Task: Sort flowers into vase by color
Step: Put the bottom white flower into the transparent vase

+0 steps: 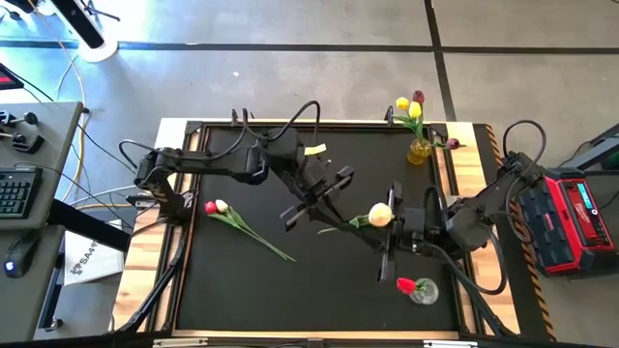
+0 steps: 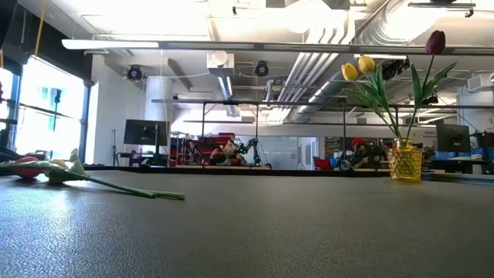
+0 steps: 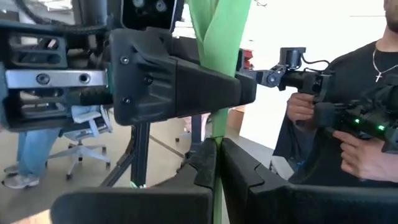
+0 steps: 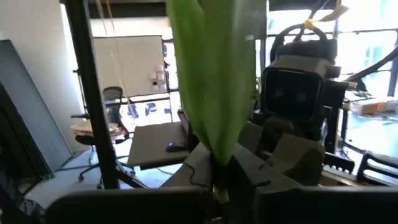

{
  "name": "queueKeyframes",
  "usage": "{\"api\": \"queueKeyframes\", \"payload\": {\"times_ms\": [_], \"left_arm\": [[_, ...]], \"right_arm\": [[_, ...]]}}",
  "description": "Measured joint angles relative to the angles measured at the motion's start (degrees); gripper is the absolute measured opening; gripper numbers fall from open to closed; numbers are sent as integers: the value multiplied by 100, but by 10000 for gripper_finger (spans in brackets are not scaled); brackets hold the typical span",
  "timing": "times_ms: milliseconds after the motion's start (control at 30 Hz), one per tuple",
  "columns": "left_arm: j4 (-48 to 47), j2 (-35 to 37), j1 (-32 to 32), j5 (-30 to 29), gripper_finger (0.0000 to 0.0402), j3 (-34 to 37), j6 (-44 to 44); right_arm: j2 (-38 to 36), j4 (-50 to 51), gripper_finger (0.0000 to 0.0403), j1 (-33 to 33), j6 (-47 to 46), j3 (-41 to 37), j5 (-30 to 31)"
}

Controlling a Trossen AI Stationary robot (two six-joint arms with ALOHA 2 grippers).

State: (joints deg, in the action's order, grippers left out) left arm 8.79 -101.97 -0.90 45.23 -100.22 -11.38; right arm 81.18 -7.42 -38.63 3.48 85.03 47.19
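Black table mat (image 1: 242, 280); red-and-white tulips (image 1: 217, 207), yellow vase (image 1: 420, 150), clear vase (image 1: 423, 291).

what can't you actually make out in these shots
- Held flower's stem: both wrist views show green pinched between shut fingers, but its head is cut off by the top edge; only the high view shows the cream head.
- Left gripper and right gripper: absent from the low view, being above its frame.
- Small vase with red flower: high view only, its stem too small to tell.
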Motion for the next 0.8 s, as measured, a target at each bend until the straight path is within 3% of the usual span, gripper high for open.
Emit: {"api": "queueKeyframes", "payload": {"times_ms": [267, 467, 600, 733, 800], "left_arm": [[-520, -2, -18, -60, 27, 2, 4], [-1181, -4, -23, -518, 51, 2, 31], [-1551, -4, -41, -843, 60, 2, 333], [-1757, -4, -62, -921, 62, 7, 395], [-1979, -2, -68, -1230, 62, 7, 403]], "right_arm": [[-270, 955, 6, -356, -636, -2, 713], [-686, 2201, 2, -855, -1176, 0, 1602], [-1006, 3453, 1, -1233, -2148, 2, 2153], [-1239, 4608, 1, -1502, -3264, 2, 2267], [-1309, 5209, 1, -1617, -3795, 2, 2161]]}}
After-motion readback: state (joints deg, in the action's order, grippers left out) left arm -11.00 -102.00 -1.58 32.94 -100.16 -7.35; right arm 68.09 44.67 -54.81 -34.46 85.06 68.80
